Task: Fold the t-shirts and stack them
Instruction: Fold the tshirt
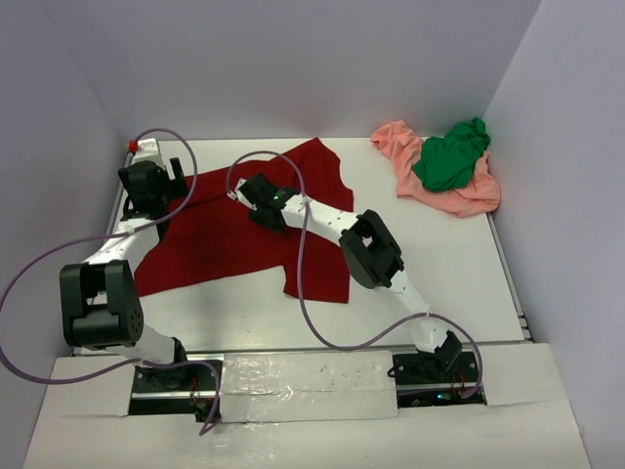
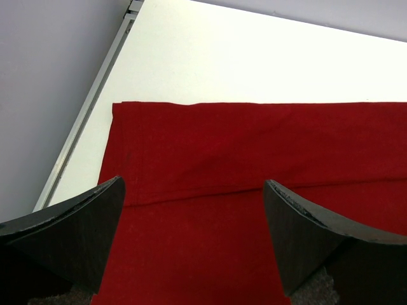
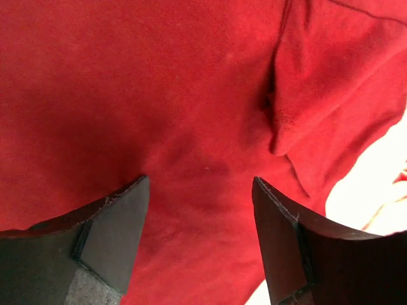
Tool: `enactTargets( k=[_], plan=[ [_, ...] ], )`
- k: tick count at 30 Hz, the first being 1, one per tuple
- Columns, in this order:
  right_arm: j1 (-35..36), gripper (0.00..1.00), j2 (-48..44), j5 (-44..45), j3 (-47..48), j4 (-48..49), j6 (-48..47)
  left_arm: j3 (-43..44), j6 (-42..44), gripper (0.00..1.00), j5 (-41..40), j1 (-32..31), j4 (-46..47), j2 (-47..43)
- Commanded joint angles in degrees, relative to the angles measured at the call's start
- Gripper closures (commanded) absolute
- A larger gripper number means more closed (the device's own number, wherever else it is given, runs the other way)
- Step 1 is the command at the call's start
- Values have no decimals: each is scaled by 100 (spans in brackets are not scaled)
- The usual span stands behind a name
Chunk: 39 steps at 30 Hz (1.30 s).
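Jaws first: my left jaws stand wide open, nothing between the fingers (image 2: 82,235). They are poised over the dark red t-shirt (image 1: 220,244) at its 9 o'clock edge, where the wrist view shows a straight hem and a flat fold line running across the cloth. My right jaws are parted and gripping nothing, fingers (image 3: 114,235) low over the same shirt near its middle; whether the tips touch the cloth I cannot tell. A small raised crease sits at 2 o'clock from them. The dark red t-shirt lies spread on the worktop (image 1: 439,274), from 9 o'clock toward the middle. The bright green t-shirt (image 1: 451,156) is crumpled atop the salmon-pink t-shirt (image 1: 464,200) in the 1 o'clock corner, well apart from the red one
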Motion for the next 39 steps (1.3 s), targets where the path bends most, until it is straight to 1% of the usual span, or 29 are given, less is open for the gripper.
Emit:
enactTargets(
  k=[1,4,6,7,10,14,17,21,24,26,28,35,39],
  plan=[
    [-133,27,-608,-575,-523,343,529,84,-10,1,67,-46,78,-81],
    [-431,26,-969,-365,-806,1100,565,49,-1,1,75,-37,113,-63],
    [-616,26,-961,-251,-650,1208,617,5,-1,1,49,-46,184,-45],
    [-844,26,-918,-259,-327,1148,765,-12,8,1,49,-46,192,-37],
    [-1135,26,-619,-145,403,910,960,-56,-10,1,31,-46,245,-36],
    [-1504,26,-451,-170,704,910,986,-118,-19,1,67,-46,298,-72],
    [-1663,27,-303,-328,985,700,1109,-118,-19,1,93,-46,298,-54],
    [-1908,34,-109,-820,1416,-10,1592,-57,-19,1,119,-55,245,-19],
    [-2049,36,-56,-1382,1654,-442,2023,-21,-1,1,137,-72,210,7],
    [-2111,37,-187,-1829,1488,-514,2278,-4,-1,1,137,-90,184,25],
    [-2173,39,-266,-2068,1329,-593,2498,22,-1,1,137,-107,158,69],
    [-2296,48,-346,-2385,1127,-979,2928,40,8,1,137,-134,105,95],
    [-2384,50,-311,-2832,1030,-1182,3104,58,16,1,154,-151,78,86]
  ],
)
